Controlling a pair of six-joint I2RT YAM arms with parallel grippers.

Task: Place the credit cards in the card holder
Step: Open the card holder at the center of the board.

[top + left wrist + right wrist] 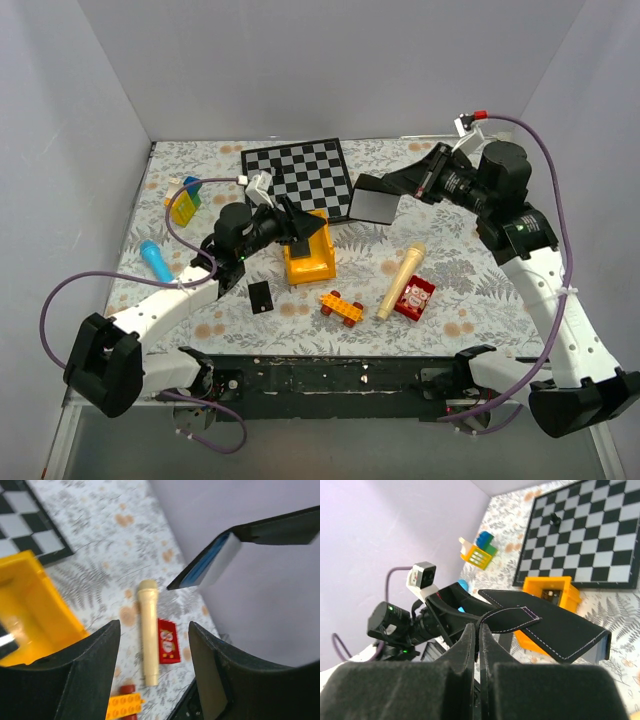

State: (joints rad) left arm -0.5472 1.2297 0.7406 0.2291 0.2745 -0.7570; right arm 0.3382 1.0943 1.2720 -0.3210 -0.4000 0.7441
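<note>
Floral-print counter (455, 240) inside pale walls, scattered with toys: chessboard (300, 173), yellow bin (308, 258), cream toy microphone (400, 282), red block (414, 297). Right gripper (405, 183) is clamped shut on one edge of the card holder (375, 200), holding it lifted clear of the counter beside the chessboard; the holder hangs open, and the left wrist view shows its blue-grey inside. Left gripper (300, 225) hovers over the yellow bin facing the holder, jaws about half apart with nothing between them. One credit card (260, 296) lies flat on the counter near the left arm, well apart from the holder. Cannot tell whether any card already sits in the pockets. Judgement: holder is presented and ready, but at least this card is left to pick up and slot in.
</note>
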